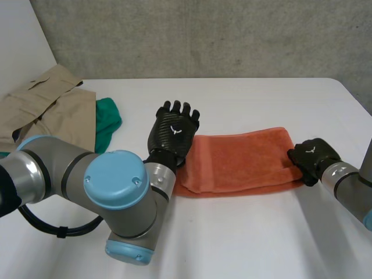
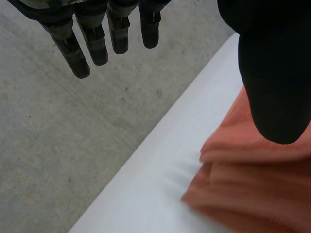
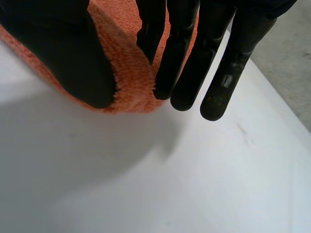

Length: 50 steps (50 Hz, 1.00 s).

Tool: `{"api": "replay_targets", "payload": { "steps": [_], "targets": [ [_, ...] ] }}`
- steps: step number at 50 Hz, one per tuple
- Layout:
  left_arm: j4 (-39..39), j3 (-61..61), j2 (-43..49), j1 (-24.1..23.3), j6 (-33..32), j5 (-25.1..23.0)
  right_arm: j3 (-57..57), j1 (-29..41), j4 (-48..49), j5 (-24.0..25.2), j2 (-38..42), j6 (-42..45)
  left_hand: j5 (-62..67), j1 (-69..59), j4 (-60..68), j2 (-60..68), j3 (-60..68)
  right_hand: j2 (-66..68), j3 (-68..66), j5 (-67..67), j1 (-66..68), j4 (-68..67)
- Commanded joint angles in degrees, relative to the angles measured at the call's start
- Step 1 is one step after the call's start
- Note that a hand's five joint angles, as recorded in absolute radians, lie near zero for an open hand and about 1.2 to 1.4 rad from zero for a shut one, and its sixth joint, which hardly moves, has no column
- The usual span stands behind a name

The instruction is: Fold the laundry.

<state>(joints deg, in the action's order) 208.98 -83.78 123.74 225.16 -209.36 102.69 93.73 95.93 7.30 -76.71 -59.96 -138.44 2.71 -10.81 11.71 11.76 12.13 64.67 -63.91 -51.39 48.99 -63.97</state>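
Orange towel (image 1: 241,160) pinched in right hand (image 3: 58,53) (seen from wrist).

I see the white table (image 1: 244,232) bearing a folded orange towel (image 1: 241,160) near its middle and, toward its far left corner, a rumpled beige garment (image 1: 52,110) touching a green cloth (image 1: 107,119).

You are working in a robotics lab bay: white table (image 1: 244,232), bare concrete wall (image 1: 232,35) standing beyond the fingertips of the left hand (image 1: 172,132).
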Motion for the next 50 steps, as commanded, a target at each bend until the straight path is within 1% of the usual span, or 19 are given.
{"api": "replay_targets", "payload": {
  "steps": [1,4,9,10,13,14,16,19,21,22,25,26,29,31,33,35,37,46,50],
  "targets": [
    [-1.21,-2.96,-4.47,0.54,0.00,0.31,-3.11,3.55,2.81,-1.34,-3.84,-0.25,-2.50,0.59,-1.49,-1.54,-1.91,15.33,-16.09,-18.61,31.01,-16.03],
    [-1.21,-3.67,-6.48,0.97,0.18,0.49,-6.19,10.14,2.64,-1.52,-6.57,-0.43,-2.66,0.76,-1.66,-1.71,-2.08,15.33,-16.09,-18.61,31.01,-16.03],
    [-1.12,-5.42,-9.74,3.08,0.18,1.10,-9.62,20.07,3.34,-0.55,-3.59,0.01,-2.50,0.59,-1.49,-1.54,-1.91,15.33,-16.09,-18.61,31.01,-16.03],
    [-1.12,-5.77,-10.27,3.52,0.18,1.37,-10.49,23.83,3.43,0.58,-2.37,0.27,-2.50,0.59,-1.49,-1.54,-1.91,15.33,-16.09,-18.61,31.01,-16.03],
    [-1.12,-6.83,-11.50,4.84,0.18,2.42,-11.20,28.95,3.43,3.92,-0.60,0.27,-2.50,0.59,-1.49,-1.54,-1.91,15.33,-16.09,-18.61,31.01,-16.03],
    [-1.12,-7.01,-11.59,4.93,0.18,2.69,-11.29,31.57,3.43,7.07,1.05,0.19,-2.50,0.59,-1.49,-1.54,-1.91,15.33,-16.09,-18.61,31.01,-16.03],
    [-1.12,-7.45,-11.77,5.20,0.27,3.04,-11.38,32.65,3.16,9.37,2.64,0.10,-2.50,0.59,-1.49,-1.54,-1.91,15.33,-16.09,-18.61,31.01,-16.03],
    [-1.12,-7.62,-11.77,5.37,0.35,3.04,-12.43,32.83,2.72,11.05,4.32,-0.69,-2.50,0.59,-1.49,-1.54,-1.91,14.06,-14.82,-17.34,29.74,-14.76],
    [-1.12,-7.45,-11.59,5.55,0.44,2.60,-12.96,32.83,2.72,10.70,4.06,-1.39,-2.50,0.59,-1.49,-1.54,-1.91,-20.75,19.99,17.47,-5.07,20.05],
    [-1.03,-7.19,-11.59,5.64,0.44,2.60,-13.31,32.92,2.81,9.57,3.45,-3.48,-2.50,0.59,-1.49,-1.54,-1.91,-54.67,53.91,51.39,-38.99,53.97],
    [-0.77,-6.22,-11.24,5.72,0.71,2.34,-13.84,32.04,2.81,5.97,2.22,-8.67,-2.50,0.59,-1.49,-1.54,-1.91,-54.67,53.91,51.39,-38.99,53.97],
    [-0.77,-5.78,-11.15,5.64,0.71,2.25,-14.10,30.38,2.64,3.61,1.26,-12.35,-2.50,0.59,-1.49,-1.54,-1.91,-54.67,53.91,51.39,-38.99,53.97],
    [-0.68,-3.32,-10.28,4.67,0.71,1.72,-13.84,26.43,2.55,0.78,-0.59,-18.86,-2.50,0.59,-1.49,-1.54,-1.91,-54.67,53.91,51.39,-38.99,53.97],
    [-0.94,-1.40,-8.27,3.54,1.32,0.94,-13.40,23.26,1.94,-0.81,-2.70,-25.19,-1.99,0.09,-0.99,-1.04,-1.41,-54.67,53.91,51.39,-38.99,53.97],
    [-1.29,0.10,-6.76,2.13,2.37,0.41,-13.31,21.24,-0.42,-0.90,-3.93,-29.49,-1.82,-0.08,-0.82,-0.87,-1.24,-54.67,53.91,51.39,-38.99,53.97],
    [-2.17,1.86,-5.27,0.37,4.12,0.23,-14.19,20.61,-2.89,-0.81,-3.85,-31.71,-1.65,-0.25,-0.65,-0.70,-1.07,-54.67,53.91,51.39,-38.99,53.97],
    [-3.75,2.66,-4.65,-0.08,5.18,0.23,-15.50,20.44,-6.57,0.32,-2.72,-33.20,-1.49,-0.42,-0.48,-0.53,-0.90,-54.67,53.91,51.39,-38.99,53.97],
    [-17.27,6.17,-1.32,-0.34,11.42,0.32,-24.03,19.91,-15.64,3.58,6.16,-33.65,0.03,-1.93,1.03,0.98,0.61,-54.67,53.91,51.39,-38.99,53.97],
    [-23.16,8.63,1.84,-0.08,11.34,0.67,-26.76,19.91,-17.31,4.28,9.42,-33.39,0.03,-1.93,1.03,0.98,0.61,-54.67,53.91,51.39,-38.99,53.97]
  ]
}}
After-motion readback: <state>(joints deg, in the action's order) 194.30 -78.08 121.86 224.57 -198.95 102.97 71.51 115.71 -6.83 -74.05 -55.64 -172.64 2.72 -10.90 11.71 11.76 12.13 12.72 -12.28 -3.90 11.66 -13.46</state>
